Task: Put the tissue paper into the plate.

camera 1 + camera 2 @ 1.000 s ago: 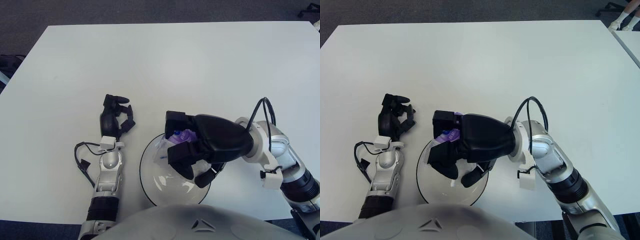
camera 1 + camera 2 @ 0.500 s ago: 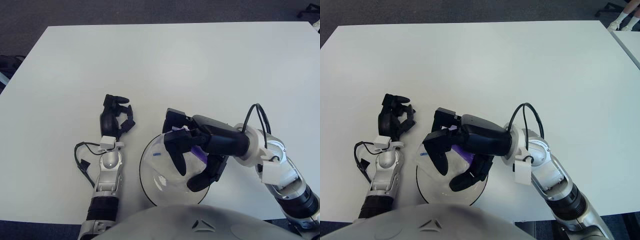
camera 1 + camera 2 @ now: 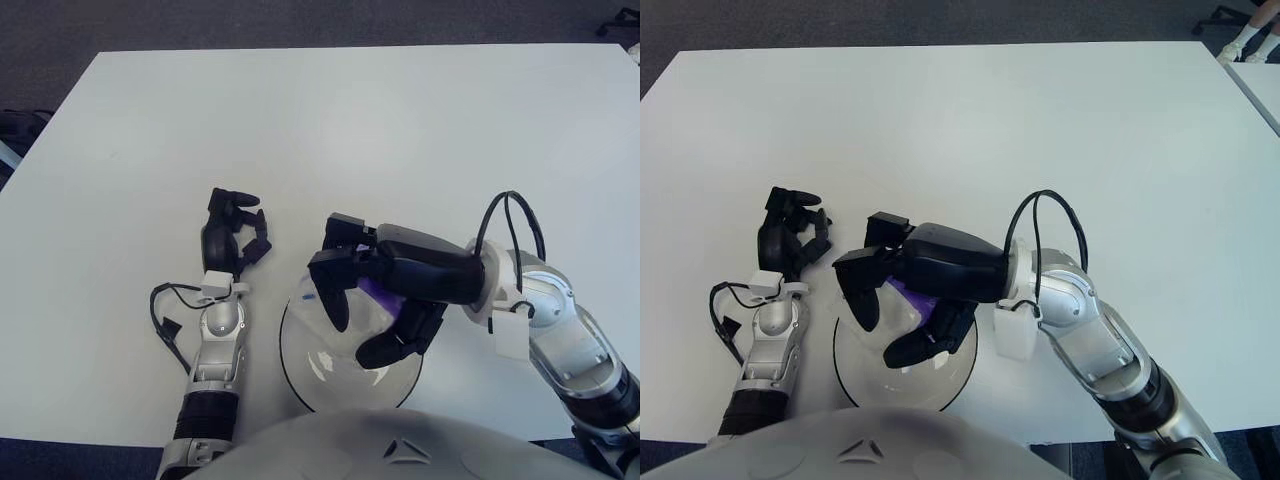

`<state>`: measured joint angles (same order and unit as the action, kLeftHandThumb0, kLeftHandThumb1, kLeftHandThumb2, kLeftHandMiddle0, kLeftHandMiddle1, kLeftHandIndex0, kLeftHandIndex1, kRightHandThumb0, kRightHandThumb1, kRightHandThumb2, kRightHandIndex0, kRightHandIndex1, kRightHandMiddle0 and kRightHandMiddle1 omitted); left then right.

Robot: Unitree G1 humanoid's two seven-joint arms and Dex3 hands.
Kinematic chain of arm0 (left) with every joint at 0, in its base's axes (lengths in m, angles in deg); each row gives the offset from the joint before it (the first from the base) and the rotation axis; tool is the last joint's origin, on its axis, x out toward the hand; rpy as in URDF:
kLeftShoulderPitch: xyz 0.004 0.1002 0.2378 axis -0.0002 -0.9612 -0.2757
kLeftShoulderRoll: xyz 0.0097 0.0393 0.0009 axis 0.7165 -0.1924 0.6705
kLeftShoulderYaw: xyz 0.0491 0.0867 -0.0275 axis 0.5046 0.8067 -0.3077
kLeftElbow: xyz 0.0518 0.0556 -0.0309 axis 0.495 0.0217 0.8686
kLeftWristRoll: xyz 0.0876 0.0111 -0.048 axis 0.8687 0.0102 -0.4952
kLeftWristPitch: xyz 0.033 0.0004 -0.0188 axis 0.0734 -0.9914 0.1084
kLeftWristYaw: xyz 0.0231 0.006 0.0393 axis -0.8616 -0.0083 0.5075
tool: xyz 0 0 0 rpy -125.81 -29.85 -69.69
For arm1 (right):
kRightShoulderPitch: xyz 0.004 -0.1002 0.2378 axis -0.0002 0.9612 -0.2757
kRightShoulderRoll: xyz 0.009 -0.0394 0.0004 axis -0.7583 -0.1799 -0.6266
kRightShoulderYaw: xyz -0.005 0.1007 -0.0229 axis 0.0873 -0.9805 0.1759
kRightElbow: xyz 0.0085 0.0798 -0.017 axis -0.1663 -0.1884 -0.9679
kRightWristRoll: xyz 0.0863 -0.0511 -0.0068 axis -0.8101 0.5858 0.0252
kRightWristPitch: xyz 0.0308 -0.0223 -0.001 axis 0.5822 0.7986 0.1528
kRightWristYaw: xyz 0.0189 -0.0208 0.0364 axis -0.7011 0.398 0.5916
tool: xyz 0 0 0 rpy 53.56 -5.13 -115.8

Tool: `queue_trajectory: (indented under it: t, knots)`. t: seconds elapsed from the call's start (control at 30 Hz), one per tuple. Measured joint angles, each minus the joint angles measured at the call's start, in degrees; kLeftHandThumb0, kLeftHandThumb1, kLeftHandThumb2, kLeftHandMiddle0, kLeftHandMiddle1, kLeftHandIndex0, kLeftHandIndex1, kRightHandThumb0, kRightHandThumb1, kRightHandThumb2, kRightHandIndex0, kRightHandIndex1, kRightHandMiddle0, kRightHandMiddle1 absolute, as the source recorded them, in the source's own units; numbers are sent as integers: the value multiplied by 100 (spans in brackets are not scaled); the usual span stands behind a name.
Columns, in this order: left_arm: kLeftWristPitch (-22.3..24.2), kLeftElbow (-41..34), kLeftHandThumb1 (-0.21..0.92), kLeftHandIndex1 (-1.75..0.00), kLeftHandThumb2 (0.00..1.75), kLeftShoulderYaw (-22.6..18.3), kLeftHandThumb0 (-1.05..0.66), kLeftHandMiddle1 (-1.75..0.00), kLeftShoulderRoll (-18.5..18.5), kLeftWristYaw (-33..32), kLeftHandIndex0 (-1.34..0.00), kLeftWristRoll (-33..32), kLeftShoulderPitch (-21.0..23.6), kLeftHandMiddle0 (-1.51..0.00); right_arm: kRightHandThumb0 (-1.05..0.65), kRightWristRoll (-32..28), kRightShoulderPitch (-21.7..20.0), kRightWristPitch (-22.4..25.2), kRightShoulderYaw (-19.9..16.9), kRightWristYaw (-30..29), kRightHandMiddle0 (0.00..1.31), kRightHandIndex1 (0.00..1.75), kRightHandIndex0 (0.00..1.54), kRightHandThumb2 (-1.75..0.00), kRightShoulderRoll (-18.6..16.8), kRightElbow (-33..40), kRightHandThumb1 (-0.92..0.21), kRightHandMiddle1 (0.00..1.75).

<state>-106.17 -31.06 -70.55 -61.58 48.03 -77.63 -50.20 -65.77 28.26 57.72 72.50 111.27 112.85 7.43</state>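
A white plate (image 3: pixel 300 360) with a dark rim stands at the table's near edge, in front of me. The tissue pack (image 3: pixel 379 292), purple and white, lies at the plate's back part, mostly hidden under my right hand. My right hand (image 3: pixel 353 332) hovers over the plate with its fingers spread around the pack, not closed on it. The pack also shows in the right eye view (image 3: pixel 905 293). My left hand (image 3: pixel 232 235) rests on the table left of the plate, fingers curled, holding nothing.
The white table (image 3: pixel 350 130) stretches far ahead and to both sides. A black cable (image 3: pixel 165 318) loops beside my left forearm. My right forearm (image 3: pixel 560 335) reaches in from the right.
My right hand was closed around the tissue pack over the plate. Its fingers have opened and spread, and the hand has shifted slightly left and back. The left hand has not moved.
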Motion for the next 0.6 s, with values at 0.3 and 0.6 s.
queue_trajectory:
  t: [0.3,0.6]
  knots:
    - [-43,20,67,-175,87,7,-38,-175,13,19,-34,-23,31,-52,-88,422,-17,-1043,101,12,0,5,0,-98,-28,-525,-92,11]
    - [-751,381,68,-175,87,-37,-38,-170,114,3,-34,-67,504,-59,-93,568,180,-2122,120,-354,0,0,0,-102,-270,-1106,-92,0]
